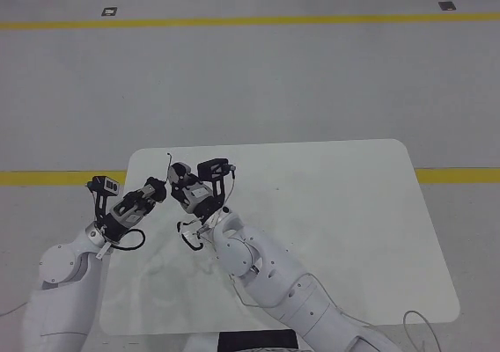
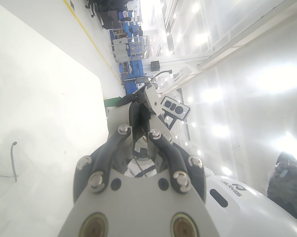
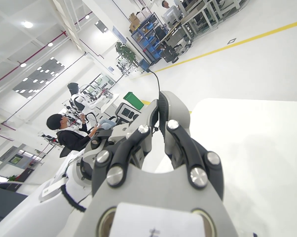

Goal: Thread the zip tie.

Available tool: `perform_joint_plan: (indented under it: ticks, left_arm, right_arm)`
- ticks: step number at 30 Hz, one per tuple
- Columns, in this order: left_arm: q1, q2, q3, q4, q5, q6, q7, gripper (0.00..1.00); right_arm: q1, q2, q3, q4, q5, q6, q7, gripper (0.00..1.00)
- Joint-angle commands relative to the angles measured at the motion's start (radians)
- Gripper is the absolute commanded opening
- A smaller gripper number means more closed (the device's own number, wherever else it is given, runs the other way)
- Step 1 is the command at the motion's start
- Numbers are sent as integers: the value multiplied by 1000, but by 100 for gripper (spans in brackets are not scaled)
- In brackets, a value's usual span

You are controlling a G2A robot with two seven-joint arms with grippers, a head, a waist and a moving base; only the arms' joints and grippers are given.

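Black nylon is forming the thin, flexible zip tie point(image 3: 156, 78), and the grey-and-black right pincer point(image 3: 160, 97) is clamping it between fully closed pads. A curved length of strap and the small square head point(image 3: 148, 70) are projecting beyond that pincer's tips, clear of the white rounded-corner table point(image 1: 338, 229) lying below it. The matching left pincer point(image 1: 155, 188) is sitting just beside the right pincer, the two nearly meeting nose to nose. The left pincer is closed, its fingers showing shut together in the left wrist view. Judging from this arrangement, the threading is looking incomplete: no strap is passing through the head, and the tail end is staying hidden behind the right pincer's pads. The remaining work is probably consisting of presenting the tail to the head slot, inserting it and drawing it through. The count is reading as follows: one zip tie in the grip, one head, two pincers, one table. On the table surface beneath the left pincer, one thin dark line point(image 2: 14, 160) with a knobbed end is showing; whether it is a second tie or a shadow cannot be told.
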Motion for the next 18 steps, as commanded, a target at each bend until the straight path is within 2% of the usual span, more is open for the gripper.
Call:
perform_joint_plan:
  ticks: [1, 18]
  left_arm:
    - [0, 0, 0, 0, 0, 0, 0, 0]
    - [0, 0, 0, 0, 0, 0, 0, 0]
  right_arm:
    - [-1, 0, 0, 2, 0, 0, 1, 0]
    - [-10, -4, -3, 16, 4, -3, 12, 0]
